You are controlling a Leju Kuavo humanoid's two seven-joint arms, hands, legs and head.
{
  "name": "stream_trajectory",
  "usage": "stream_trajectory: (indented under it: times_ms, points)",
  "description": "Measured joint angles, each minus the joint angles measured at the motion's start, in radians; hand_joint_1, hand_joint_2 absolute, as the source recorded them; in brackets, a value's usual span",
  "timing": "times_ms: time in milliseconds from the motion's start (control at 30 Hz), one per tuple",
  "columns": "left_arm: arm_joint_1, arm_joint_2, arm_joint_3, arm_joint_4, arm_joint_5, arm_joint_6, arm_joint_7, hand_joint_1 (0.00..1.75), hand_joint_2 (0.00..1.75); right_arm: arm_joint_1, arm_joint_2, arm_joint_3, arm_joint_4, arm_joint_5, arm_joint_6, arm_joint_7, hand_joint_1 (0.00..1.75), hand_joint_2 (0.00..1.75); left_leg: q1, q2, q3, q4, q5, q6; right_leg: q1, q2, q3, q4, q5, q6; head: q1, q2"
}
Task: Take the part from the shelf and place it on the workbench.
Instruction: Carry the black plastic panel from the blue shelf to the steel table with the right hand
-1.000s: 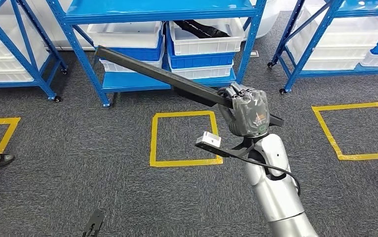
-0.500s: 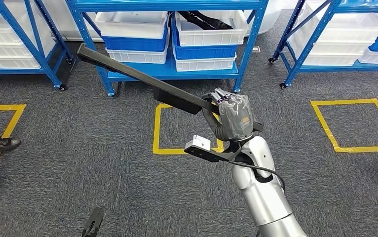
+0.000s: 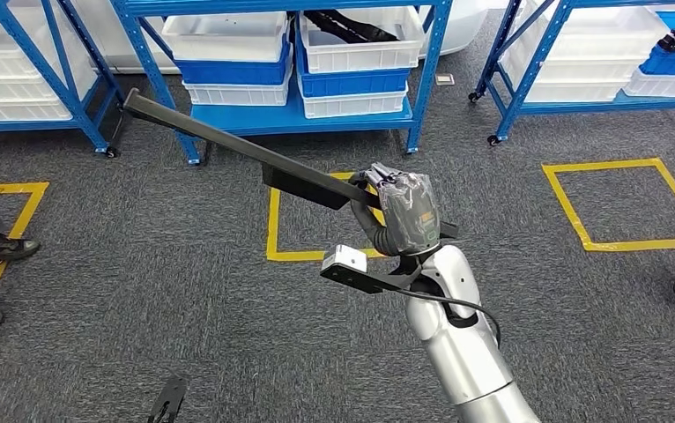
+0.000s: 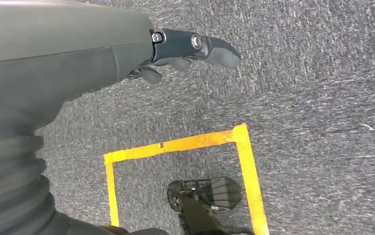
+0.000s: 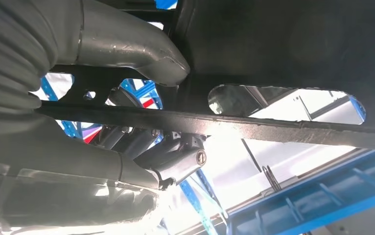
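Black part slanting toward shelf, right robot hand

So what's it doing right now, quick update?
Right hand grips the long black part, clear of the blue shelf. Left hand holds nothing. No workbench seen; nothing in the way.

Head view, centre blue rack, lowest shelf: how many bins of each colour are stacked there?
White bins: 4
Blue bins: 2
Total: 6
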Motion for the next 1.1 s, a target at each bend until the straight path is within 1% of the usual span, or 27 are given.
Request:
stream_trajectory:
  times_ms: [33, 67, 100, 133, 200, 233, 267, 333, 367, 400, 433, 500, 533, 567, 600, 633, 700, 733, 767, 833, 867, 900, 933, 967, 1033, 1067, 1100]
  points:
    - [-0.002, 0.001, 0.000, 0.000, -0.003, -0.001, -0.004, 0.00, 1.75, 0.000, 0.000, 0.000, 0.000, 0.001, 0.004, 0.000, 1.75, 1.75, -0.002, -0.001, 0.043, -0.062, -0.003, 0.004, 0.002, 0.000, -0.007, 0.005, 0.002, 0.004, 0.001, 0.000]
    - [-0.004, 0.003, 0.000, -0.001, -0.007, -0.001, -0.010, 0.00, 1.75, 0.000, 0.000, 0.001, -0.001, 0.002, 0.007, 0.000, 1.75, 1.75, -0.005, -0.002, 0.070, -0.106, -0.011, 0.008, 0.003, 0.000, -0.011, 0.008, 0.005, 0.009, 0.002, 0.000]
    - [-0.006, 0.004, 0.000, -0.001, -0.010, -0.001, -0.015, 0.00, 1.75, 0.000, 0.000, 0.002, -0.002, 0.006, 0.009, 0.000, 1.75, 1.75, -0.009, -0.002, 0.081, -0.128, -0.019, 0.009, 0.004, 0.000, -0.015, 0.009, 0.010, 0.016, 0.002, 0.000]
    - [-0.009, 0.004, 0.000, -0.001, -0.014, 0.000, -0.020, 0.00, 1.75, 0.000, 0.000, 0.004, -0.004, 0.010, 0.009, 0.000, 1.75, 1.75, -0.010, -0.002, 0.080, -0.138, -0.019, 0.010, 0.003, -0.001, -0.018, 0.008, 0.016, 0.024, 0.003, 0.000]
    - [-0.014, 0.003, 0.000, -0.001, -0.020, 0.001, -0.021, 0.00, 1.75, 0.000, -0.002, 0.006, -0.006, 0.022, 0.007, 0.002, 1.75, 1.75, -0.008, 0.002, 0.073, -0.152, -0.008, 0.023, 0.004, -0.001, -0.036, 0.024, 0.009, 0.036, 0.003, 0.000]
    - [-0.016, 0.003, 0.001, -0.001, -0.022, 0.001, -0.021, 0.00, 1.75, 0.000, -0.003, 0.007, -0.007, 0.029, 0.006, 0.004, 1.75, 1.75, -0.005, 0.004, 0.068, -0.158, -0.001, 0.031, 0.004, -0.001, -0.051, 0.053, -0.010, 0.037, 0.005, 0.000]
    - [-0.017, 0.003, 0.001, -0.001, -0.025, 0.002, -0.020, 0.00, 1.75, 0.000, -0.004, 0.009, -0.008, 0.035, 0.005, 0.008, 1.75, 1.75, -0.003, 0.006, 0.060, -0.159, 0.008, 0.039, 0.002, -0.001, -0.073, 0.103, -0.040, 0.036, 0.007, 0.000]
    - [-0.018, 0.004, 0.002, -0.001, -0.029, 0.002, -0.018, 0.00, 1.75, 0.002, -0.007, 0.014, -0.008, 0.050, 0.003, 0.014, 1.75, 1.75, -0.004, 0.003, 0.041, -0.159, 0.023, 0.042, -0.005, 0.000, -0.120, 0.231, -0.103, 0.036, 0.011, 0.000]
    - [-0.018, 0.004, 0.002, -0.001, -0.031, 0.002, -0.017, 0.00, 1.75, 0.004, -0.009, 0.016, -0.008, 0.057, 0.003, 0.017, 1.75, 1.75, -0.004, 0.000, 0.032, -0.159, 0.030, 0.041, -0.008, 0.000, -0.131, 0.274, -0.119, 0.040, 0.012, 0.000]
    - [-0.018, 0.004, 0.002, -0.001, -0.031, 0.002, -0.016, 0.00, 1.75, 0.005, -0.011, 0.019, -0.008, 0.062, 0.002, 0.018, 1.75, 1.75, -0.004, -0.003, 0.025, -0.158, 0.036, 0.038, -0.011, 0.000, -0.125, 0.282, -0.122, 0.048, 0.013, 0.000]
    - [-0.018, 0.003, 0.002, -0.001, -0.031, 0.002, -0.016, 0.00, 1.75, 0.006, -0.012, 0.022, -0.008, 0.066, 0.002, 0.020, 1.75, 1.75, -0.003, -0.008, 0.018, -0.158, 0.042, 0.034, -0.015, 0.000, -0.097, 0.248, -0.110, 0.057, 0.013, 0.000]
    - [-0.018, 0.003, 0.002, -0.001, -0.032, 0.003, -0.015, 0.00, 1.75, 0.005, -0.013, 0.026, -0.008, 0.069, 0.003, 0.021, 1.75, 1.75, -0.002, -0.020, 0.010, -0.157, 0.051, 0.023, -0.023, 0.014, -0.006, 0.105, -0.071, 0.072, 0.013, 0.000]
    - [-0.019, 0.003, 0.002, -0.001, -0.033, 0.003, -0.016, 0.00, 1.75, 0.005, -0.013, 0.028, -0.008, 0.069, 0.003, 0.022, 1.75, 1.75, -0.003, -0.026, 0.006, -0.156, 0.056, 0.016, -0.024, 0.024, 0.029, 0.044, -0.056, 0.073, 0.013, 0.000]
    - [-0.019, 0.003, 0.002, -0.001, -0.033, 0.004, -0.016, 0.00, 1.75, 0.005, -0.014, 0.030, -0.008, 0.068, 0.004, 0.022, 1.75, 1.75, -0.004, -0.032, 0.000, -0.155, 0.062, 0.009, -0.023, 0.033, 0.049, 0.006, -0.048, 0.070, 0.013, 0.000]
    - [-0.019, 0.003, 0.002, -0.001, -0.034, 0.005, -0.017, 0.00, 1.75, 0.005, -0.014, 0.031, -0.008, 0.067, 0.004, 0.021, 1.75, 1.75, -0.005, -0.038, -0.005, -0.156, 0.068, 0.001, -0.020, 0.037, 0.051, -0.003, -0.048, 0.063, 0.013, 0.000]
    - [-0.019, 0.003, 0.002, -0.001, -0.035, 0.006, -0.017, 0.00, 1.75, 0.005, -0.014, 0.032, -0.008, 0.067, 0.004, 0.021, 1.75, 1.75, -0.004, -0.043, -0.010, -0.156, 0.075, -0.006, -0.017, 0.032, 0.048, -0.002, -0.043, 0.056, 0.013, 0.000]
    - [-0.016, 0.004, 0.002, -0.001, -0.035, 0.007, -0.013, 0.00, 1.75, 0.005, -0.014, 0.034, -0.008, 0.067, 0.005, 0.021, 1.75, 1.75, 0.000, -0.042, -0.021, -0.148, 0.070, -0.015, -0.023, 0.020, 0.042, 0.000, -0.033, 0.040, 0.011, 0.000]
    - [-0.016, 0.004, 0.002, -0.001, -0.034, 0.007, -0.010, 0.00, 1.75, 0.004, -0.013, 0.035, -0.009, 0.067, 0.005, 0.021, 1.75, 1.75, 0.001, -0.035, -0.033, -0.124, 0.051, -0.018, -0.026, 0.013, 0.039, -0.002, -0.028, 0.030, 0.009, 0.000]
    - [-0.016, 0.004, 0.002, -0.001, -0.034, 0.008, -0.008, 0.00, 1.75, 0.003, -0.012, 0.036, -0.009, 0.067, 0.006, 0.021, 1.75, 1.75, 0.001, -0.024, -0.053, -0.079, 0.020, -0.019, -0.028, 0.006, 0.035, -0.003, -0.023, 0.021, 0.006, 0.000]
    - [-0.016, 0.004, 0.002, -0.001, -0.034, 0.008, -0.006, 0.00, 1.75, 0.003, -0.012, 0.038, -0.009, 0.067, 0.007, 0.021, 1.75, 1.75, 0.000, -0.010, -0.104, 0.047, -0.049, -0.023, -0.018, -0.009, 0.025, -0.002, -0.016, 0.008, 0.003, 0.000]
    - [-0.015, 0.004, 0.002, -0.001, -0.037, 0.009, -0.005, 0.00, 1.75, 0.004, -0.012, 0.039, -0.009, 0.068, 0.008, 0.021, 1.75, 1.75, 0.000, -0.008, -0.122, 0.097, -0.069, -0.024, -0.013, -0.016, 0.020, -0.002, -0.014, 0.003, 0.004, 0.000]
    - [-0.014, 0.004, 0.002, -0.001, -0.039, 0.011, -0.003, 0.00, 1.75, 0.004, -0.012, 0.040, -0.009, 0.068, 0.008, 0.020, 1.75, 1.75, 0.000, -0.006, -0.124, 0.116, -0.072, -0.024, -0.010, -0.024, 0.015, -0.002, -0.011, 0.000, 0.003, 0.000]
    - [-0.013, 0.005, 0.002, -0.001, -0.043, 0.012, -0.001, 0.00, 1.75, 0.004, -0.012, 0.041, -0.009, 0.068, 0.008, 0.020, 1.75, 1.75, -0.001, -0.004, -0.107, 0.097, -0.057, -0.022, -0.007, -0.031, 0.013, -0.001, -0.009, -0.002, 0.003, 0.000]
    - [-0.013, 0.005, 0.002, -0.001, -0.046, 0.014, 0.000, 0.00, 1.75, 0.004, -0.012, 0.041, -0.009, 0.068, 0.008, 0.019, 1.75, 1.75, -0.001, 0.003, -0.071, 0.044, -0.032, -0.017, -0.005, -0.038, 0.012, -0.001, -0.008, -0.003, 0.003, 0.000]
    - [-0.015, 0.006, 0.002, -0.002, -0.051, 0.016, 0.002, 0.00, 1.75, 0.003, -0.012, 0.042, -0.009, 0.067, 0.007, 0.018, 1.75, 1.75, -0.010, 0.040, 0.009, -0.086, 0.009, -0.002, 0.002, -0.053, 0.011, 0.000, -0.006, -0.002, 0.004, 0.000]
    - [-0.016, 0.007, 0.002, -0.002, -0.052, 0.017, 0.002, 0.00, 1.75, 0.002, -0.013, 0.042, -0.009, 0.067, 0.006, 0.018, 1.75, 1.75, -0.015, 0.054, 0.032, -0.128, 0.018, 0.006, 0.006, -0.061, 0.011, 0.000, -0.005, 0.001, 0.004, 0.000]
    - [-0.017, 0.007, 0.002, -0.002, -0.053, 0.017, 0.002, 0.00, 1.75, 0.002, -0.013, 0.043, -0.009, 0.068, 0.004, 0.018, 1.75, 1.75, -0.021, 0.063, 0.039, -0.147, 0.020, 0.012, 0.009, -0.069, 0.009, 0.001, -0.003, 0.004, 0.005, 0.000]
